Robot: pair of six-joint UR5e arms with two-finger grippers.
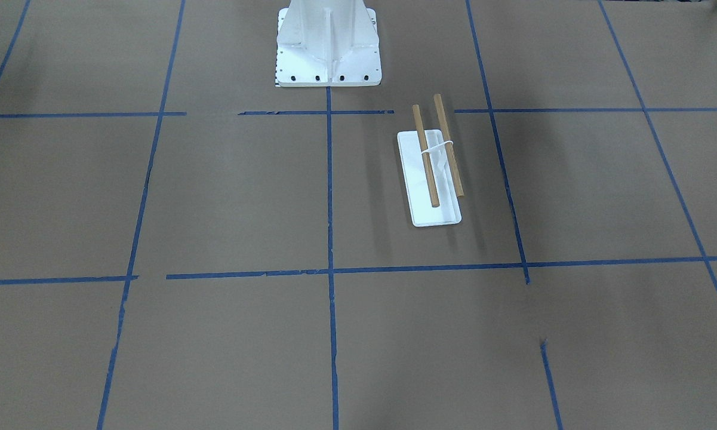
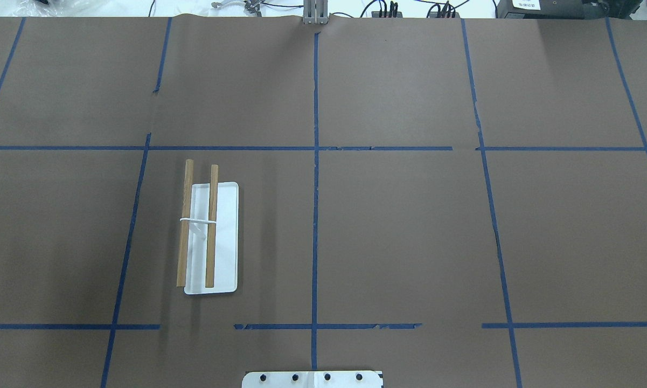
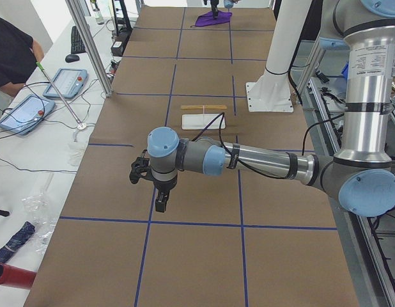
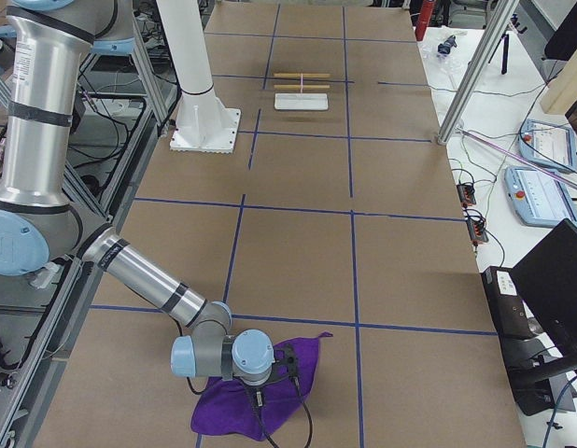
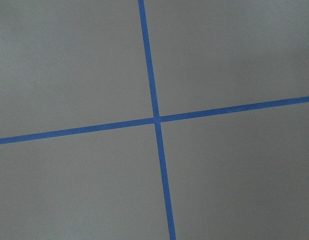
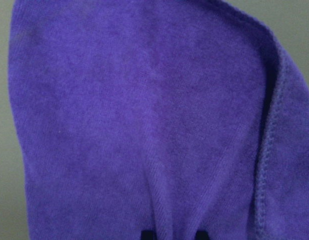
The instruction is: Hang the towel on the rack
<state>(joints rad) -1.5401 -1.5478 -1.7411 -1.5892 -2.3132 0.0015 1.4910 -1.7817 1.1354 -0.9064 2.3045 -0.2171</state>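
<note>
Towel (image 4: 260, 392): you have it at the desk's (image 2: 409, 226) end on the robot's right, well apart from the rack. It is soft purple microfibre with a stitched hem, lying bunched.
Right gripper (image 6: 174, 235): closing on the towel, dark tips either side of a raised ridge. A pinched fold likely gives a hold that flat cloth would not.
Left gripper (image 3: 160, 204): hangs over bare desk and blue tape (image 5: 155, 119). You cannot tell whether it is open or closed.
Rack (image 2: 223, 237): two smooth wooden dowels (image 2: 211, 226) on a thin white frame over a flat plate, with nothing draped on them.
</note>
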